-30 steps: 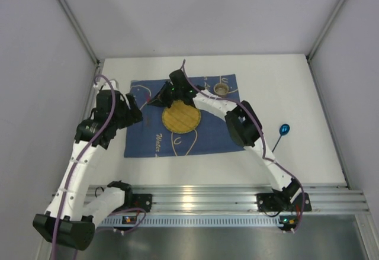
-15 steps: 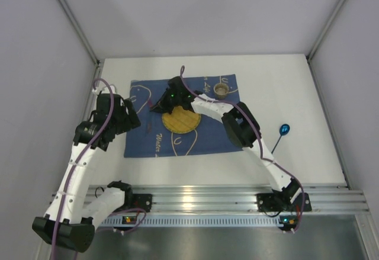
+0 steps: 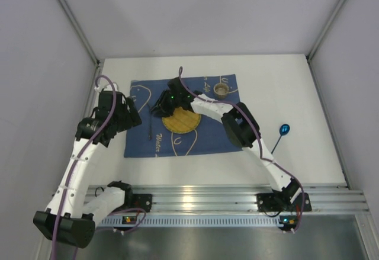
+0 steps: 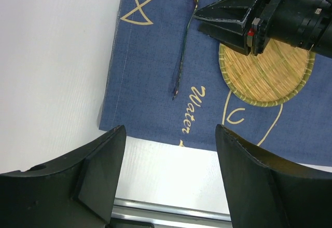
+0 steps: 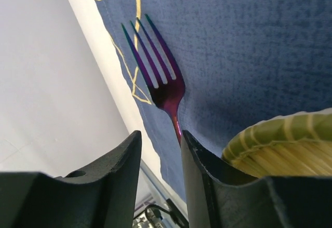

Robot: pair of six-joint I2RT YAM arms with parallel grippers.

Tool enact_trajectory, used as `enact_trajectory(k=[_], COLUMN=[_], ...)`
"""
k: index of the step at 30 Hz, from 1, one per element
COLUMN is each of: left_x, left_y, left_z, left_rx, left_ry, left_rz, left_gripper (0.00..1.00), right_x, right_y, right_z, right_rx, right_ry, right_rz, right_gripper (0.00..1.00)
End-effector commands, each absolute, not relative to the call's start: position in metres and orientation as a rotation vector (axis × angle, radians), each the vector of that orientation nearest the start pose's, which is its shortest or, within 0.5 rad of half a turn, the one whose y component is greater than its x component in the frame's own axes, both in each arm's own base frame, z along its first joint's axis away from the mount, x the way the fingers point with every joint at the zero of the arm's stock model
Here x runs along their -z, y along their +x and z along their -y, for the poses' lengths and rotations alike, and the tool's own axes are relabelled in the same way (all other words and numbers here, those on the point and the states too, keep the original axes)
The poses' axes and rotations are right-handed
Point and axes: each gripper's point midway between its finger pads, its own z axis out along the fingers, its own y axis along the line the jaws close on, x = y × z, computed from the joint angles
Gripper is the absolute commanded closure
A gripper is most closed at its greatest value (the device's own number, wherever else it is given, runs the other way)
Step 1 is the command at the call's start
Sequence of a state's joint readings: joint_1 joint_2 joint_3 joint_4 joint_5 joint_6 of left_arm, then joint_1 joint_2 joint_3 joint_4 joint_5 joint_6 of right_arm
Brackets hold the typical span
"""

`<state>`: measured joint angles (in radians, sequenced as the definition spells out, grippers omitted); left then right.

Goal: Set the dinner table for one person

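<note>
A purple-blue iridescent fork point(image 5: 158, 77) lies flat on the blue patterned mat point(image 4: 150, 82), just left of the round yellow woven plate point(image 3: 180, 119). Its handle and neck show in the left wrist view as the fork point(image 4: 182, 56), and from above as the fork point(image 3: 150, 128). My right gripper point(image 5: 160, 137) hovers low over its handle with the jaws apart; the handle runs under the right finger. My left gripper point(image 4: 170, 134) is open and empty above the mat's near-left corner and the white dinner table point(image 4: 52, 56).
A small tan cup point(image 3: 221, 89) stands on the mat's far right corner. A blue spoon point(image 3: 283, 132) lies on the table right of the mat. The aluminium rail point(image 3: 201, 198) runs along the near edge, and walls close in on both sides.
My right gripper moved down to the mat with the fork, then its jaws parted and left the fork lying there. The left arm barely shifted.
</note>
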<state>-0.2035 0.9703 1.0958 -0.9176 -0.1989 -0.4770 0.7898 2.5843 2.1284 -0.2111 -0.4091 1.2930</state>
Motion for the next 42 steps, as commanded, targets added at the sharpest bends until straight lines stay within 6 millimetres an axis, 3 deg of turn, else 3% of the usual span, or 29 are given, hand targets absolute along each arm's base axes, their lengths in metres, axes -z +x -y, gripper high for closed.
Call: enact_trajectory(k=[1, 3, 5, 8, 9, 10, 11, 12, 13, 14, 15, 16, 17, 18, 19, 20, 21, 22, 23, 24, 28, 34, 42], left_x=[-0.238, -0.240, -0.238, -0.234, -0.234, -0.231, -0.229, -0.227, -0.225, -0.223, -0.219, -0.218, -0.216, -0.213, -0.209, -0.211, -0.210, -0.210, -0.205, -0.206, -0.209, -0.211, -0.202], left_y=[0.269, 0.272, 0.275, 0.280, 0.283, 0.284, 0.286, 0.288, 0.291, 0.293, 0.296, 0.300, 0.302, 0.305, 0.309, 0.315, 0.318, 0.322, 0.327, 0.330, 0.346, 0.357, 0.358], left_z=[0.039, 0.039, 0.041, 0.043, 0.044, 0.047, 0.048, 0.050, 0.054, 0.055, 0.058, 0.062, 0.065, 0.068, 0.072, 0.077, 0.079, 0.082, 0.082, 0.089, 0.097, 0.099, 0.099], left_rx=[0.133, 0.136, 0.139, 0.146, 0.151, 0.164, 0.170, 0.175, 0.197, 0.207, 0.220, 0.239, 0.259, 0.273, 0.283, 0.312, 0.323, 0.333, 0.327, 0.363, 0.393, 0.387, 0.380], left_ry=[-0.395, -0.388, -0.381, -0.363, -0.354, -0.346, -0.341, -0.338, -0.331, -0.327, -0.326, -0.323, -0.313, -0.309, -0.301, -0.286, -0.277, -0.270, -0.268, -0.245, -0.216, -0.184, -0.188], left_rz=[-2.231, -2.222, -2.224, -2.230, -2.223, -2.227, -2.227, -2.233, -2.230, -2.229, -2.239, -2.232, -2.239, -2.245, -2.261, -2.253, -2.252, -2.251, -2.263, -2.263, -2.266, -2.267, -2.288], left_gripper=[0.25, 0.25, 0.25, 0.25, 0.25, 0.25, 0.25, 0.25, 0.26, 0.26, 0.26, 0.26, 0.26, 0.26, 0.27, 0.27, 0.27, 0.27, 0.27, 0.27, 0.27, 0.27, 0.27], right_x=[-0.117, -0.135, -0.166, -0.204, -0.211, -0.244, -0.222, -0.222, -0.242, -0.214, -0.230, -0.213, -0.180, -0.169, -0.164, -0.127, -0.114, -0.100, -0.079, -0.069, -0.045, -0.028, -0.026], right_y=[0.380, 0.384, 0.383, 0.391, 0.406, 0.407, 0.406, 0.421, 0.416, 0.409, 0.413, 0.406, 0.389, 0.387, 0.371, 0.344, 0.334, 0.320, 0.300, 0.292, 0.276, 0.275, 0.271], right_z=[-0.558, -0.553, -0.544, -0.502, -0.476, -0.447, -0.417, -0.377, -0.337, -0.301, -0.251, -0.212, -0.179, -0.129, -0.104, -0.081, -0.047, -0.030, -0.020, -0.006, 0.010, 0.029, 0.055], right_rx=[-1.505, -1.519, -1.534, -1.457, -1.400, -1.342, -1.235, -1.152, -1.047, -0.911, -0.822, -0.675, -0.565, -0.486, -0.455, -0.402, -0.372, -0.351, -0.307, -0.276, -0.159, -0.044, 0.062], right_ry=[0.272, 0.245, 0.179, 0.096, 0.114, 0.124, 0.112, 0.166, 0.205, 0.199, 0.265, 0.333, 0.381, 0.521, 0.597, 0.701, 0.837, 0.915, 0.962, 1.019, 1.079, 1.130, 1.160], right_rz=[-2.550, -2.517, -2.479, -2.433, -2.413, -2.364, -2.405, -2.394, -2.371, -2.428, -2.380, -2.426, -2.506, -2.512, -2.527, -2.614, -2.613, -2.633, -2.691, -2.704, -2.766, -2.791, -2.774], right_gripper=[0.63, 0.63, 0.63, 0.62, 0.62, 0.61, 0.61, 0.60, 0.60, 0.60, 0.59, 0.58, 0.57, 0.57, 0.57, 0.57, 0.59, 0.59, 0.60, 0.60, 0.63, 0.64, 0.65])
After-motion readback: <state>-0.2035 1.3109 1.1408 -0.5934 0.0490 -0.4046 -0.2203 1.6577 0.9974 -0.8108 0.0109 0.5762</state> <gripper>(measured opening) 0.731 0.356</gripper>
